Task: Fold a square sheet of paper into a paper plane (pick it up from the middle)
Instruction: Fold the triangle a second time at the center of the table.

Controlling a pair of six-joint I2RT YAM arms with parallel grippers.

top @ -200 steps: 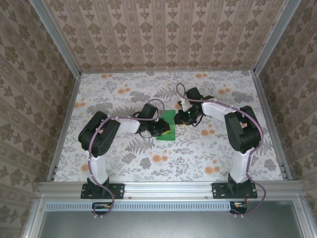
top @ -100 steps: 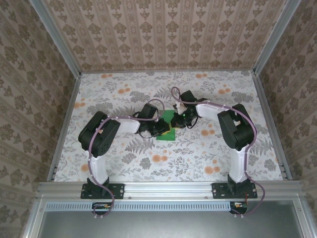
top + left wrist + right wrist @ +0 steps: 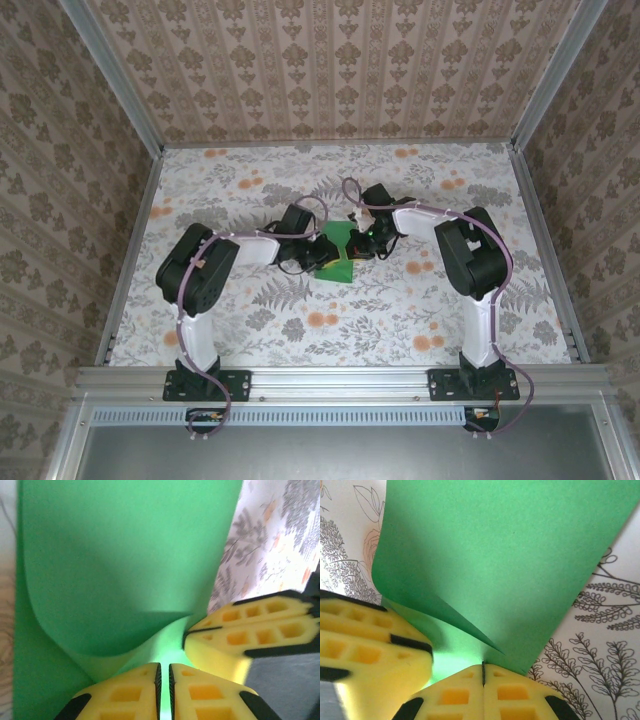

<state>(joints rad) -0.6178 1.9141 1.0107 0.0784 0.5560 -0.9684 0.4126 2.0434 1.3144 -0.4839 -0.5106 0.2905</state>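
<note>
Left wrist: left fingers (image 3: 127, 695) slightly open, right fingers (image 3: 250, 637), yellow foam, tight on smooth curled green paper (image 3: 125, 555)

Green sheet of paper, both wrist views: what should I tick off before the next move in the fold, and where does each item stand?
1. Left pincer shut on the square sheet of paper: not ok, green shows in the thin slit between its pads.
2. Right pincer shut on the sheet's raised edge: ok, as far as it shows; the pads meet where the edge comes down.
3. Fold pressed to a crease: not ok, the raised part arches over in a soft curve.
4. Raised edge lined up with the layer beneath: cannot tell.
5. Pincers apart from each other: cannot tell, they sit very close together.
</note>
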